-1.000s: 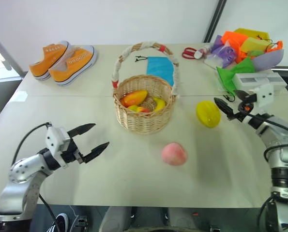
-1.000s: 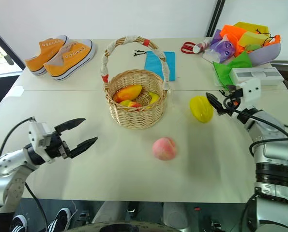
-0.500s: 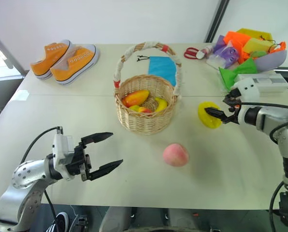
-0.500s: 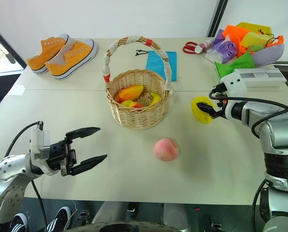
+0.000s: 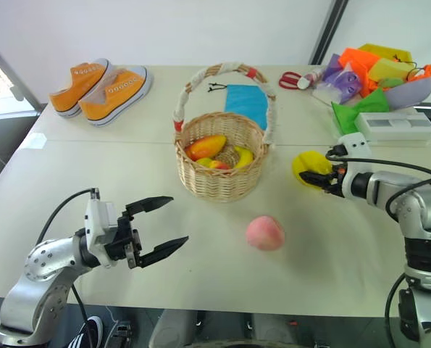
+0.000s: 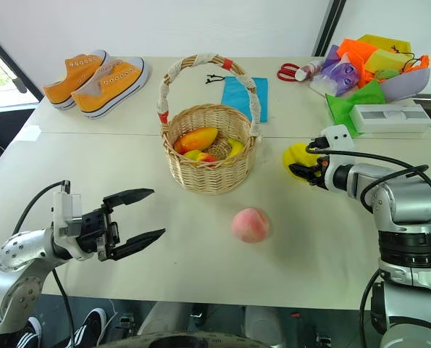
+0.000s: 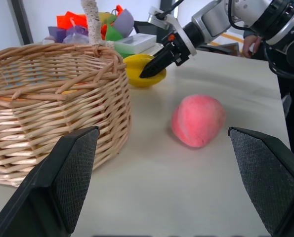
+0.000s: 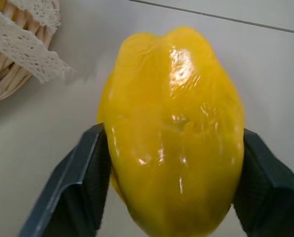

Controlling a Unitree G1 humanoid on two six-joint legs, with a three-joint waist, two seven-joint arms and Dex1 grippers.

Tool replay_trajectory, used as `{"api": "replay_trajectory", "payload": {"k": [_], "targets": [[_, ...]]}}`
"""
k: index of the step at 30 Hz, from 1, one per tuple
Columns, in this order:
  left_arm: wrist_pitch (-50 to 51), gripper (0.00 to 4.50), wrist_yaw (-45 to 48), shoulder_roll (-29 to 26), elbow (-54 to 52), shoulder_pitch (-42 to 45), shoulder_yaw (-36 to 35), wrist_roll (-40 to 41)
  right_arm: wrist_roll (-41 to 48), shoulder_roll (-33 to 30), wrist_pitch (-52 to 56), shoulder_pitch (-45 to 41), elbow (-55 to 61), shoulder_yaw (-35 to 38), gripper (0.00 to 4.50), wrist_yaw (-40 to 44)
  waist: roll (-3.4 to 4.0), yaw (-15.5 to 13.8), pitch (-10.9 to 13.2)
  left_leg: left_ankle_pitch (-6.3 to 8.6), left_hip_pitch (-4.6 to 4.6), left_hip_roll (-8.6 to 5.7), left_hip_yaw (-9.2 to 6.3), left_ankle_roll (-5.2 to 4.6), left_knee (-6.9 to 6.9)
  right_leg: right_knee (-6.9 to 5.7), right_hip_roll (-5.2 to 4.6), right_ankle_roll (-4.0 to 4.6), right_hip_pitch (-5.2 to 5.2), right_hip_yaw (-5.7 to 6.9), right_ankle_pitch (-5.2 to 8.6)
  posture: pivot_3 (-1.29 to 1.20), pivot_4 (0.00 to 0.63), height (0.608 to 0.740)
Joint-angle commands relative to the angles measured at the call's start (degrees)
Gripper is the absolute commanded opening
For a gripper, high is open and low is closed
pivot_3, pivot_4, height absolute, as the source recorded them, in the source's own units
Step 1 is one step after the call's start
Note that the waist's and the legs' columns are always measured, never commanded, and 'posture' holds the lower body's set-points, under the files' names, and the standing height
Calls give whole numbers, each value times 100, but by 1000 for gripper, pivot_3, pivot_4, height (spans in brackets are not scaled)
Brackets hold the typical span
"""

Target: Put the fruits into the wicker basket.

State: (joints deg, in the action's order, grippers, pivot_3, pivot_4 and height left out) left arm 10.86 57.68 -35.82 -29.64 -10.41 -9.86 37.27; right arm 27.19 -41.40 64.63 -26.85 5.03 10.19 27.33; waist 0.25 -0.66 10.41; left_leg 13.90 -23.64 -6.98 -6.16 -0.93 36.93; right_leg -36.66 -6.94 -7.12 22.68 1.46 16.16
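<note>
Right wrist view: right gripper (image 8: 171, 197) clamps star fruit (image 8: 174, 128) just right of basket (image 5: 219, 170), to go in it; left gripper (image 5: 161, 228) idle, wide.

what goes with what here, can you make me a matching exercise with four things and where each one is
Things:
1. star fruit
2. peach
3. orange sneakers
4. blue cloth

Places:
A. far left of the table
B. behind the wicker basket
C. between the right gripper's jaws
D. on the bare tabletop in front of the basket

Pairs: 1-C, 2-D, 3-A, 4-B
</note>
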Motion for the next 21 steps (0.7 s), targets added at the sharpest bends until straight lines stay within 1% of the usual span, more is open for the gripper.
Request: {"api": "replay_trajectory", "payload": {"k": [1, 3, 6, 8, 10, 11, 13, 15, 17, 19, 21], "targets": [[-64, 4500, -59, 8, -34, 68, -22, -33, 83, -48, -113, -62, 171, 234, 2479, 105, 0, 0, 0, 0, 0, 0, 0, 0, -1, 0, 0, 0, 0, 0, 0, 0, 150, 740], [-76, 4500, -179, 77, 73, 138, -102, -19, 245, -190, -195, -51, 306, 308, 2479, 410, 1, -3, 1, 0, 0, 0, 0, 0, -1, 0, 1, 0, 1, 0, 0, 0, 150, 740], [-86, 4500, -407, 211, 327, 222, -314, 23, 951, -613, -389, 267, 980, 557, 2479, 1595, 4, -17, 2, 1, -2, 0, 0, -2, -1, 1, 1, -2, 1, 2, -1, 0, 150, 740], [-154, 4500, -371, 216, 422, 167, -396, -18, 1537, -864, -277, 523, 1401, 787, 2479, 2230, 3, -14, 2, 4, -6, 2, -3, -6, -5, 9, 4, -4, 1, 7, -1, 0, 150, 740], [-178, 4500, -364, 228, 489, 83, -539, 28, 2224, -984, 45, 573, 1750, 1017, 2479, 2544, 3, 1, 2, 6, -7, 5, -4, -10, -6, 21, 6, -4, -3, 10, -2, 0, 150, 740], [-167, 4500, -385, 240, 504, 63, -592, 62, 2420, -992, 100, 541, 1872, 1045, 2479, 2576, 2, 12, 2, 8, -7, 6, -3, -12, -6, 26, 6, -5, -5, 10, -3, 0, 150, 740], [-202, 4500, -530, 307, 578, 93, -726, 54, 2752, -623, 153, 145, 2170, 879, 2479, 2161, 2, 30, 2, 9, -7, 12, -1, -13, -5, 34, 7, 2, -6, 10, -6, 0, 150, 740], [-321, 4500, -665, 375, 704, 197, -802, -68, 2864, 56, 115, -455, 2279, 600, 2479, 1440, 3, 57, 2, 8, -6, 24, 3, -11, -3, 38, 15, 13, -6, 9, -12, 0, 150, 740], [-366, 4500, -730, 413, 785, 294, -805, -110, 2575, 566, -22, -880, 2275, 209, 2479, 902, 1, 62, 1, 6, -6, 31, 4, -6, -1, 38, 21, 21, -4, 9, -16, 0, 150, 740], [-383, 4500, -764, 441, 795, 344, -777, -132, 2005, 1007, -320, -1167, 2094, -263, 2479, 386, -3, 27, -1, 4, -6, 32, 4, -3, -1, 38, 23, 23, 21, 10, -17, 0, 150, 740], [-388, 4500, -791, 463, 789, 368, -750, -137, 1598, 1335, -643, -1317, 1884, -625, 2479, 134, -5, -15, -2, 4, -6, 27, 4, -2, -2, 39, 22, 23, 23, 9, -18, 0, 150, 740]]}}
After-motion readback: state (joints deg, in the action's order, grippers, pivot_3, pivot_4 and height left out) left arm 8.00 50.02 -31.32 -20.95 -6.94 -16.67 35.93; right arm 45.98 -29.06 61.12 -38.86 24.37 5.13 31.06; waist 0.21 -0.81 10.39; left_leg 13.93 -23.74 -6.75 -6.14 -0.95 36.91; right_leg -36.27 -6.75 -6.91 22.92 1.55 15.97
